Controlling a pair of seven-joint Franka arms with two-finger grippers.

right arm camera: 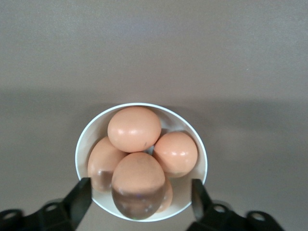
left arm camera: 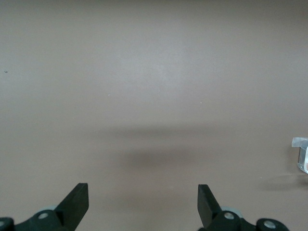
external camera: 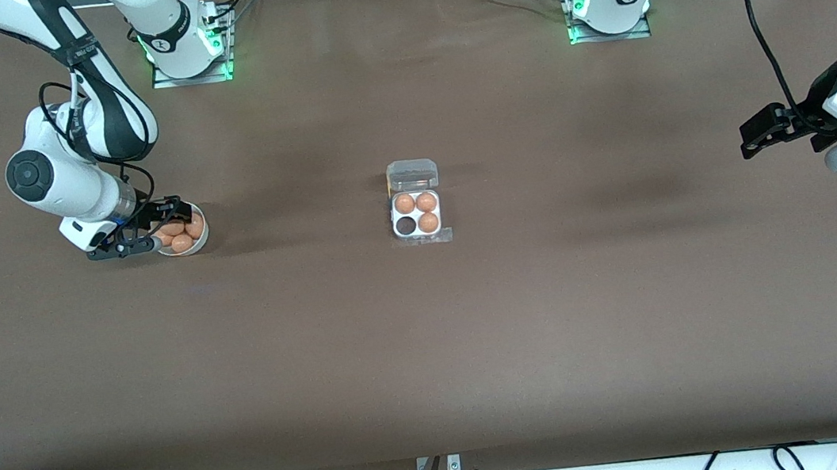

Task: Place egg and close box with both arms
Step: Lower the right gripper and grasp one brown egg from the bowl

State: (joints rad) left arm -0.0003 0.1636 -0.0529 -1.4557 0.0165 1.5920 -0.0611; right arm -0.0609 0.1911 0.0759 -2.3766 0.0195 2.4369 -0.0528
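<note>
Both arms (external camera: 83, 108) are glossy white with black joint bands and round black end caps, and loose black cables loop along them. Their bases (external camera: 188, 51) glow green, each topped by a small red button. Each black gripper (external camera: 761, 133) has flat, wedge-shaped fingers (left arm camera: 77, 199).

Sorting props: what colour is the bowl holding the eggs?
White bowl; clearest in the right wrist view.
</note>
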